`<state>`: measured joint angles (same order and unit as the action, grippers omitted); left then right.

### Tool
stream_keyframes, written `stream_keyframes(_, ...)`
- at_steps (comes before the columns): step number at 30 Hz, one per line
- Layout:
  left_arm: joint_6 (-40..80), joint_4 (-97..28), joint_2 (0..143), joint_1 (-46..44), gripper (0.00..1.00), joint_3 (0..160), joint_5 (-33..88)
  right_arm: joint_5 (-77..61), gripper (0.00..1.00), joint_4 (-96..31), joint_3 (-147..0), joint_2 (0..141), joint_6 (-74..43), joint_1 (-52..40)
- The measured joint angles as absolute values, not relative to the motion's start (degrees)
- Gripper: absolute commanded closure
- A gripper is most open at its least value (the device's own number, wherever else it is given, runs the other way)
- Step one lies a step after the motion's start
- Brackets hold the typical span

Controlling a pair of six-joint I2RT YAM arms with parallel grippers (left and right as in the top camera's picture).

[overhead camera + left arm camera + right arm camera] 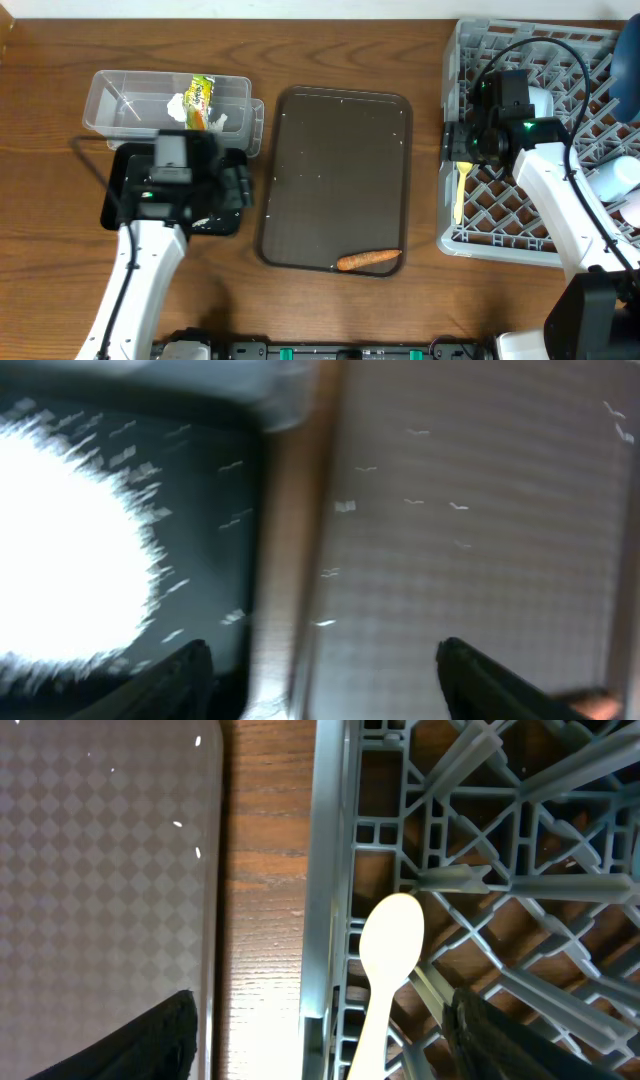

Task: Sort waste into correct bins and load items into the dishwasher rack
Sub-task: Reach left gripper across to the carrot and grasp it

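Observation:
The rice heap (60, 550) lies white in the black tray (118, 205). My left gripper (237, 187) hangs open and empty over that tray's right edge; in the left wrist view (325, 685) its fingers straddle the wood strip. The clear tub (120, 100) holds the tissue (182, 104) and wrapper (201, 95). The carrot (368, 259) lies on the brown serving tray (340, 150). My right gripper (462, 142) is open above the grey rack's (530, 240) left edge. The yellow spoon (459, 195) lies loose in the rack between its fingers (325, 1050). The spoon also shows in the right wrist view (388, 970).
The dark blue bowl (628, 60) and a pale cup (615, 178) sit at the rack's right side. A white cup (541, 101) is partly hidden behind my right arm. Scattered rice grains dot the serving tray (470, 540). Bare wood lies between tray and rack (265, 870).

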<state>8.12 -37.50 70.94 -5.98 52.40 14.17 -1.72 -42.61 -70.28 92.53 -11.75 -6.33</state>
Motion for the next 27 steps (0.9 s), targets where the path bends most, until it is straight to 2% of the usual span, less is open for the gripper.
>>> stream_keyframes(7,-2.5,-33.6,75.3,-20.6,0.18,52.6,14.1,-1.9,0.19,-42.3,-70.3,92.5,-11.4,-6.3)
stream_keyframes(13,-6.9,-32.8,83.1,-29.7,0.18,52.9,12.3,-1.9,0.18,-41.7,-70.3,92.5,-11.4,-6.3)
stream_keyframes(19,-9.3,-32.5,89.1,-36.3,0.18,56.2,11.4,-1.7,0.17,-41.0,-70.3,92.5,-11.4,-6.2)
stream_keyframes(27,-12.0,-30.6,89.6,-41.5,0.18,57.3,10.4,-1.7,0.17,-41.1,-70.3,92.5,-11.4,-5.1)
